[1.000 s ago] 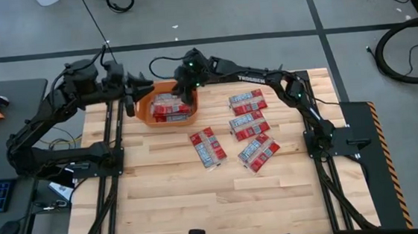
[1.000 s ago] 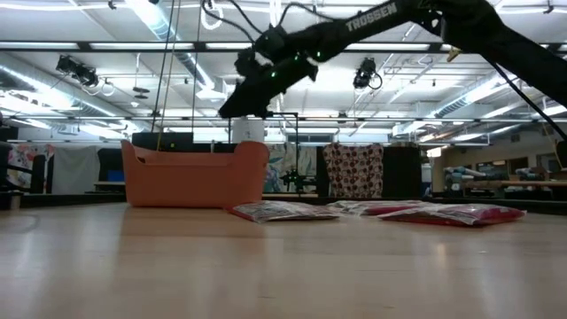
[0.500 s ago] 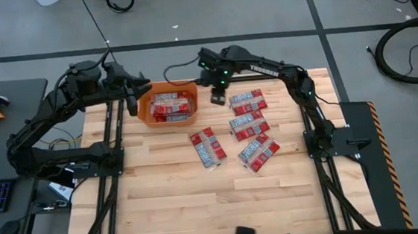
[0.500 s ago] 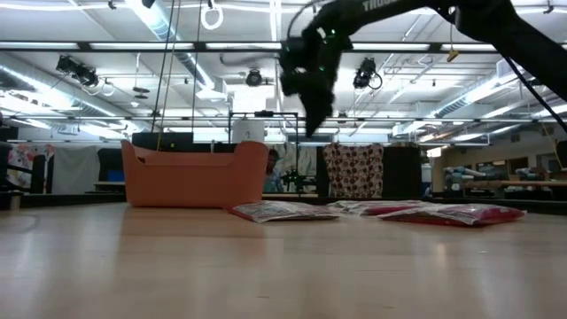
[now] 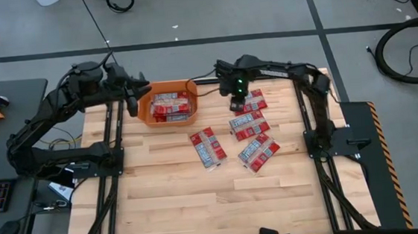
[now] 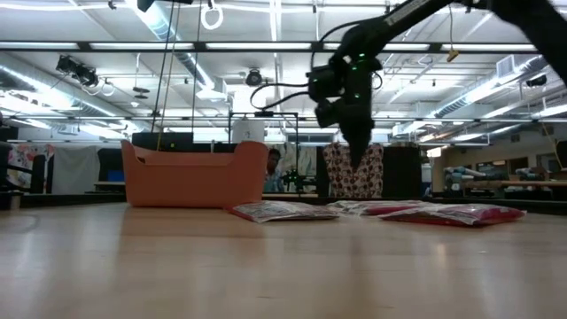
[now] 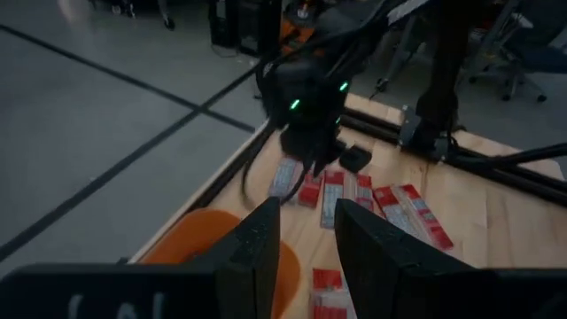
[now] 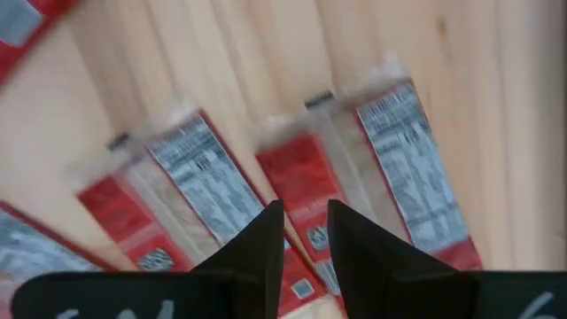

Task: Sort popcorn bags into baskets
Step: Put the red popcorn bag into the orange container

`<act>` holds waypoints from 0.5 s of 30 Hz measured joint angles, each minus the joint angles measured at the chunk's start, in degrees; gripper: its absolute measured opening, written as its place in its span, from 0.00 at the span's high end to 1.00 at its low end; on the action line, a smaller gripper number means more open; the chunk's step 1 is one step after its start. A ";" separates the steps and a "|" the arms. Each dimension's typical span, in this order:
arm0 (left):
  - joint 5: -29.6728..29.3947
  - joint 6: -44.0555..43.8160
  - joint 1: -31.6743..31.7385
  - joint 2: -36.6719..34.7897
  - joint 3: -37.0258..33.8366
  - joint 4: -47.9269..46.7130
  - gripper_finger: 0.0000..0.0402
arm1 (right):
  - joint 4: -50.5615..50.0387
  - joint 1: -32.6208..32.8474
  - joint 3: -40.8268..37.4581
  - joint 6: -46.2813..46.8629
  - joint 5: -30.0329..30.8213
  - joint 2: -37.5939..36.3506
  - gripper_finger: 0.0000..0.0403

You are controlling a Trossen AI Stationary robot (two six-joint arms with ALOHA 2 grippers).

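The orange basket stands at the far left of the table and holds several red popcorn bags; the low view shows its wall. More bags lie flat on the wood in loose groups. My right gripper hangs fingers-down over the farthest group, narrowly open and touching nothing. In its wrist view the bags lie right below. In the low view my right gripper is clear above them. My left gripper waits open beside the basket's left wall.
Bare wood takes up the near half of the table. The left wrist view looks past its own fingers over the basket rim at the right arm. A desk with a keyboard stands left of the table.
My right gripper has swung from over the basket toward the table's right, tipped until its fingers point down, and dropped lower over the far group of bags. The basket and the bags on the table have stayed where they were.
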 joint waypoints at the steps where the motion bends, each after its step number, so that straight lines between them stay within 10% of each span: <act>1: 0.00 -0.02 0.00 0.00 0.00 -0.27 0.72 | 2.43 0.00 -3.32 0.00 0.87 -2.23 0.77; 15: -3.29 0.79 0.00 0.00 0.00 -0.39 0.72 | 36.13 0.12 -38.05 -8.40 6.44 -19.03 0.71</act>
